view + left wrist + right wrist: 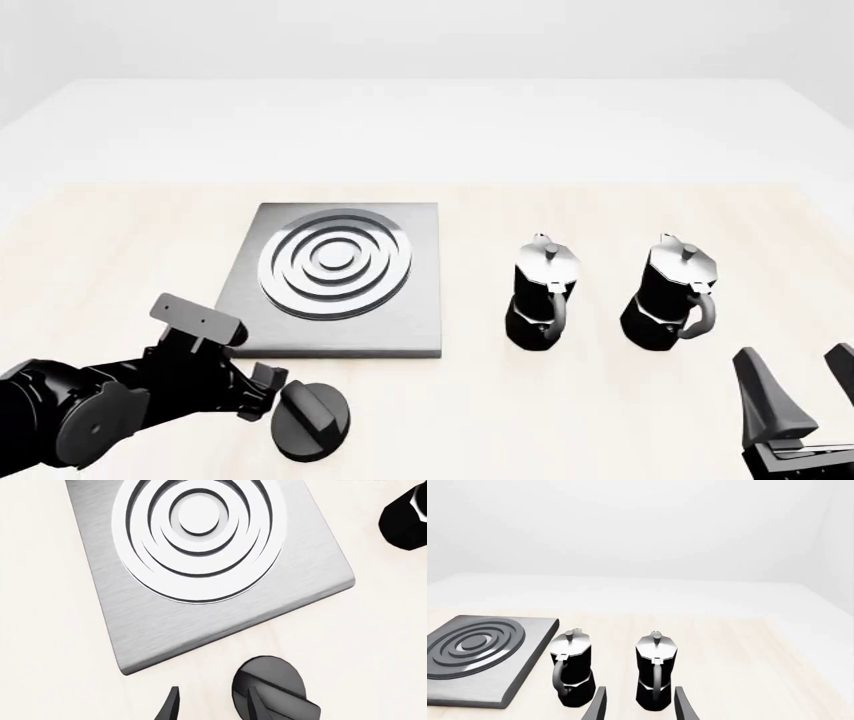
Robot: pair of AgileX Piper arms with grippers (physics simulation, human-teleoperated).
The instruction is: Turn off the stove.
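Note:
The stove (414, 330) is a flat brushed-grey slab with concentric silver burner rings (336, 262), left of the table's middle. Its round black ridged knob (314, 420) lies on the table just in front of the slab's near edge. My left gripper (271, 388) hovers at the knob's left side. In the left wrist view the stove (200, 630) fills most of the upper part of the frame. There the left gripper (213, 705) is open, one fingertip (257, 705) overlapping the knob (280, 677), the other over bare table. My right gripper (797, 355) stands open at the near right with nothing in it.
Two black-and-silver moka pots (541, 295) (671, 295) stand upright to the right of the stove. The right wrist view looks at both pots (570, 667) (655, 672), the right one between the open right gripper's (640, 690) fingers. One pot (407, 517) shows at the edge of the left wrist view.

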